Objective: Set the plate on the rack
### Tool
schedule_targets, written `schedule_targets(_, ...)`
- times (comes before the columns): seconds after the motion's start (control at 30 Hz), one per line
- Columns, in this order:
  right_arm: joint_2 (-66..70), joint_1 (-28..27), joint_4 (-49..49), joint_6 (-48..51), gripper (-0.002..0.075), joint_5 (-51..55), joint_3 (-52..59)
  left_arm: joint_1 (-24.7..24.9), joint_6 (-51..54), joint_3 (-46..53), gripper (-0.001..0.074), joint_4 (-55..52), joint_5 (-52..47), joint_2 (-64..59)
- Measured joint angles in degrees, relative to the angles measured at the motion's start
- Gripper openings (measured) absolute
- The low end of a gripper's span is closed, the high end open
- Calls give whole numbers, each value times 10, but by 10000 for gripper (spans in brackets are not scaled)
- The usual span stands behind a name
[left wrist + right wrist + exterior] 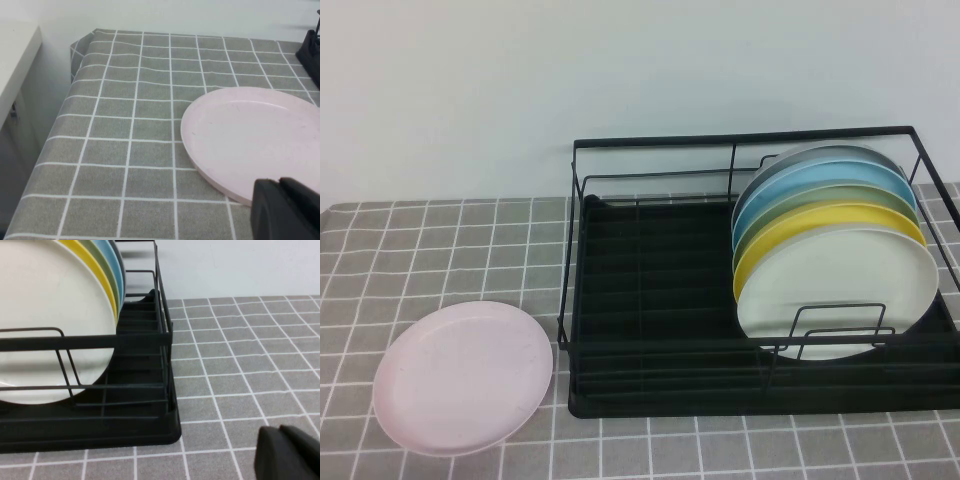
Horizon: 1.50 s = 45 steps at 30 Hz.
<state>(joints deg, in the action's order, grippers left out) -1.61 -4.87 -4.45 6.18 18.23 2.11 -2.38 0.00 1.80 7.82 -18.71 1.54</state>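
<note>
The pale pink plate (463,377) lies flat on the grey checked tablecloth, left of the black wire rack (650,300). Neither gripper shows in the high view. In the left wrist view the pink plate (255,135) lies just beyond my left gripper (280,187), whose black fingers are together and empty, hovering short of the plate's near rim. A corner of the rack (312,47) shows at the far side. My right gripper (282,435) is shut and empty above the cloth, beside the rack's corner (125,425).
Several plates stand upright in the rack's right half: a cream one (840,290) in front, then yellow (820,222), green, blue and grey. The rack's left half holds only the slotted tray. The table's left edge (55,130) drops off near the pink plate.
</note>
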Motion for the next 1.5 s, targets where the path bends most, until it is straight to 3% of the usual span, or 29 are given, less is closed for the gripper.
schedule_targets(0.73, 0, 0, -3, 13, -4, -3, 0, 0, 0, 0, 0, -4, 1, 0)
schedule_targets(0.97, 0, 0, -109, 13, -4, -94, 0, 0, 0, 2, 0, 60, 32, 0)
schedule_targets(1.07, 0, 0, -224, 9, -4, -192, 0, 0, -3, 2, 0, 133, 64, 0)
schedule_targets(1.13, 0, 0, -342, -4, -4, -239, 0, 0, -26, 2, 0, 237, 74, 0)
schedule_targets(1.27, 0, 0, -533, 1, -4, -271, 0, 0, -45, 2, 0, 427, 70, 0)
schedule_targets(1.33, 0, 0, -594, 1, -4, -284, 0, 0, -45, 2, 0, 466, 70, 0)
schedule_targets(1.5, 0, 0, -604, 64, -4, -243, 0, 0, -45, 2, 0, 506, 68, 0)
